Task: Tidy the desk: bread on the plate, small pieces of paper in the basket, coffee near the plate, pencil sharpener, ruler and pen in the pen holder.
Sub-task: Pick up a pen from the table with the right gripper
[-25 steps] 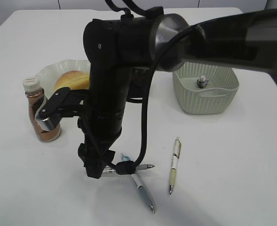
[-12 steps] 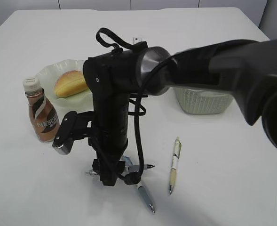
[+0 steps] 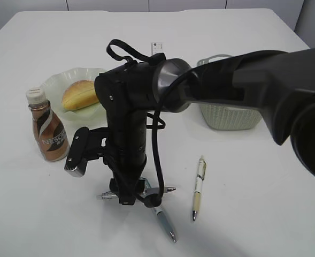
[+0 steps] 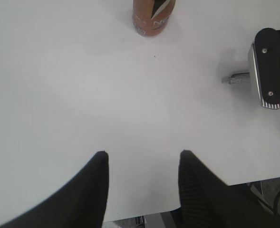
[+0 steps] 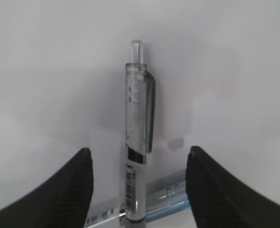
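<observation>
Between the spread black fingers of the right gripper (image 5: 136, 156) lies a clear plastic pen with a dark clip (image 5: 139, 142), flat on the white desk (image 3: 253, 214); neither finger touches it, and open desk shows on both sides of the barrel. Under that clear pen's lower end a pale blue pen (image 5: 166, 194) crosses at a slant, the two touching. In the exterior view the same gripper (image 3: 126, 199) stands low over this crossed pair near the desk's front edge. Right of the clear pen, apart from it, lies a cream and silver pen (image 3: 198, 188) with bare desk around it. Behind and left of the clear pen stands a brown coffee bottle with a white cap (image 3: 47, 133), and just behind that a pale green plate (image 3: 53, 83) carrying a golden bread roll (image 3: 81, 93). Well behind and right sits a pale green woven basket (image 3: 232, 115). The left gripper (image 4: 142, 164) hangs open over bare desk by the front edge.
</observation>
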Tool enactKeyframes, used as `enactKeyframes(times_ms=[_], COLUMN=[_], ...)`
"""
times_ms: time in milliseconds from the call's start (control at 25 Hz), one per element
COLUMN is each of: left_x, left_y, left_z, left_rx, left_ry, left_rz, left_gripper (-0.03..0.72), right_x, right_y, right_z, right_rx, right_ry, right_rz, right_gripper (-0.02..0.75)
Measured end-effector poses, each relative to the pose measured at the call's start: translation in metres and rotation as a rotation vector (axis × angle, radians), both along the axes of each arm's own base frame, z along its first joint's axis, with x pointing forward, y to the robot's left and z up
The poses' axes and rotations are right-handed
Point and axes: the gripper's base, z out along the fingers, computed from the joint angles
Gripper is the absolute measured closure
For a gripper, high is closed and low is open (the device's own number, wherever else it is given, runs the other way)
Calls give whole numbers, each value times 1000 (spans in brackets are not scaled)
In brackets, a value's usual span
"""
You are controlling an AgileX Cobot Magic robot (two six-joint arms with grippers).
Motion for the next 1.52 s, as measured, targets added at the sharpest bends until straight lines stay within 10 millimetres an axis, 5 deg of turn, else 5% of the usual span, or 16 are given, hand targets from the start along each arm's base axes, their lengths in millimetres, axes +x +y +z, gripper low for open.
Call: enactKeyframes(times_ms=[720,1040,1520], left_x=[0,0,0], left_y=[1,1,1], left_z=[0,0,0], left_rx=[8,8,8], left_ry=[-2,-2,-2], left_rz=[1,1,1], left_gripper=[338,338,338], right_x=[2,4,4], right_y=[1,-1,0], right_z=[-11,-16,-17], right_rx=[-13,-32,-32], right_ry=[-3,-19,-19], right_rz=[4,15,15], right_gripper=[254,348,357])
